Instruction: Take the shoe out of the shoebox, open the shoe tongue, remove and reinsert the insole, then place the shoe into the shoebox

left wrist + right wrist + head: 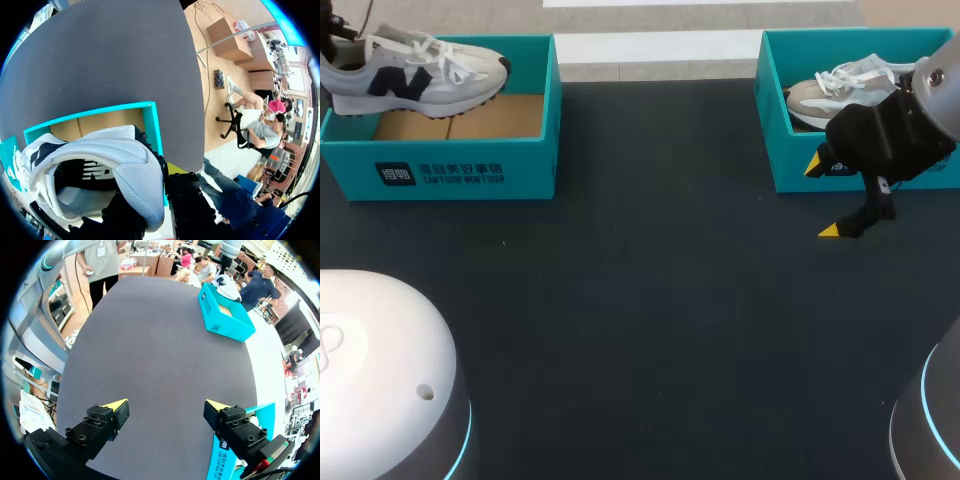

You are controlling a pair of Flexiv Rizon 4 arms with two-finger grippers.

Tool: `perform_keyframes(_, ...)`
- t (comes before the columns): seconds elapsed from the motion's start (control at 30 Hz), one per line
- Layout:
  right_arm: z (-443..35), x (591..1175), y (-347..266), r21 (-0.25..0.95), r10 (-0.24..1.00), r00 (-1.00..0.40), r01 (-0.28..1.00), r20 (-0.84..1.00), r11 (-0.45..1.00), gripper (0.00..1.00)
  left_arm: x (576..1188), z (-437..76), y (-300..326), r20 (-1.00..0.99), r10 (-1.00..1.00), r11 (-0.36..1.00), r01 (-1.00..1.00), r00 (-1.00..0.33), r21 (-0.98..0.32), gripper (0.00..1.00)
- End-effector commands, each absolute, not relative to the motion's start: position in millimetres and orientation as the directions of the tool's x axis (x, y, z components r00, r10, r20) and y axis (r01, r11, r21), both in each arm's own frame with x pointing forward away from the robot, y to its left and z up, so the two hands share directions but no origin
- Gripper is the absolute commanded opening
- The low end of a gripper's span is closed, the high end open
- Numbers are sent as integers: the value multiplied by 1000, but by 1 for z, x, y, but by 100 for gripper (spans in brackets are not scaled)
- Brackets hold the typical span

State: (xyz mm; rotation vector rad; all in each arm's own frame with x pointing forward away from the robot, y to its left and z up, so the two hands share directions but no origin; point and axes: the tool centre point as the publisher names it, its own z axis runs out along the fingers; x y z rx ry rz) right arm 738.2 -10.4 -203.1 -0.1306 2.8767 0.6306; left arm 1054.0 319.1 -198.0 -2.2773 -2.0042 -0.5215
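Head view: sneaker (415, 75) raised over left shoebox (440, 170), far left; long axis left-right, toe right. Right hand (823, 198) far right by right shoebox (790, 160), well apart from sneaker.
Left wrist view: left hand (150, 212) clamped on sneaker heel, box below.
Right wrist view: right hand spread wide, empty, over worktop (150, 340); sneaker far ahead.

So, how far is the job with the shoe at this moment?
The last step is under way. The left gripper holds the white shoe by its heel, lifted above the left box, not yet set back inside. Only lowering it into the box and letting go is left. The right gripper hangs open over the table before the right box, where a second shoe lies untouched.
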Motion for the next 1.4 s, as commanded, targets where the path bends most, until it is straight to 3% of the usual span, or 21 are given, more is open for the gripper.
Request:
perform_keyframes(0.03,-204,739,-9,403,-45,-978,-126,-205,907,100,1068,-207,316,298,950,-146,979,98,144,0)
perform_keyframes(0.63,-204,739,-9,403,-45,-978,-126,-205,907,100,1077,-255,313,323,943,-124,984,76,130,0)
perform_keyframes(1.4,-204,739,-9,403,-45,-978,-126,-205,907,100,1047,-297,316,316,940,-167,982,132,86,0)
